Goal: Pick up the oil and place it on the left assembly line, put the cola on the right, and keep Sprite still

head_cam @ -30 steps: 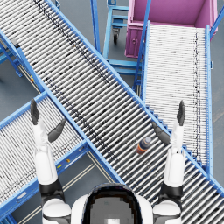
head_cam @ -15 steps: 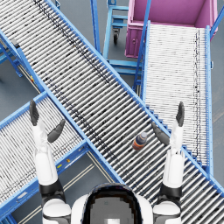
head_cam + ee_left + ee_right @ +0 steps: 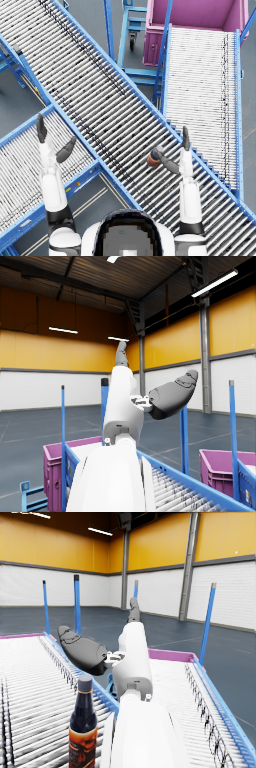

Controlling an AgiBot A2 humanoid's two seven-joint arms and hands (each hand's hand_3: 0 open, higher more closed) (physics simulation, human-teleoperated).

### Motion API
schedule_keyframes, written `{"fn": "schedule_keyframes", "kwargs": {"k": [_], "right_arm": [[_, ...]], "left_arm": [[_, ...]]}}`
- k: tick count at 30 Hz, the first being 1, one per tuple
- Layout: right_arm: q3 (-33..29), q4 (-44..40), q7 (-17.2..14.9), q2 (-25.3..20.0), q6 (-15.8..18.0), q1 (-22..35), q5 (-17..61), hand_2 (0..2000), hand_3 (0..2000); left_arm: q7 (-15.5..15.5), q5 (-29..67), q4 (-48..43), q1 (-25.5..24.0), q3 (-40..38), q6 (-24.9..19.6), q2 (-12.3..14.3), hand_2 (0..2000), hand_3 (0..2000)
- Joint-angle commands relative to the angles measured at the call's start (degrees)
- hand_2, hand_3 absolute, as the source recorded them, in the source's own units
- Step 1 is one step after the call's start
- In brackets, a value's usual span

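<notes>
Bottle point(image 3: 154, 158) is seen upright on the conveyor point(image 3: 100, 110); judged rigid, slick, tippy, best gripped mid-body. Left robot hand point(image 3: 50, 147) and right robot hand point(image 3: 181, 156) are spread apart, empty.

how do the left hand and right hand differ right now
The left hand hovers over the left side conveyor, while the right hand hovers over the long diagonal conveyor. The right hand's thumb reaches toward an upright dark bottle close beside it; whether they touch is unclear. The left hand has no object by it. Both are open, fingers apart and pointing up, and hold nothing.
</notes>
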Motion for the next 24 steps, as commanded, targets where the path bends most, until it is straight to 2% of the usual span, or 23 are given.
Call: {"fn": "schedule_keyframes", "kwargs": {"k": [1,7,15,18,24], "right_arm": [[4.39,-4.87,0.00,0.07,0.00,-0.65,0.00,0,0],[8.95,-12.75,0.00,-1.53,0.00,2.12,0.00,0,0],[12.61,-28.96,0.00,-4.37,0.00,7.74,-0.01,0,0],[15.04,-31.46,0.00,-4.88,0.00,8.14,-0.01,0,0],[15.50,-41.91,0.00,-7.19,-0.03,12.71,0.00,0,0]], "left_arm": [[0.00,0.00,0.26,0.17,0.64,0.00,0.00,0,0],[0.00,0.00,0.35,-0.52,1.61,0.00,0.42,0,0],[0.00,0.00,2.16,0.15,1.73,0.00,0.69,0,0],[0.00,0.00,2.18,0.35,1.44,0.00,0.79,0,0],[0.00,0.00,2.62,-0.23,0.95,0.00,1.11,0,0]]}}
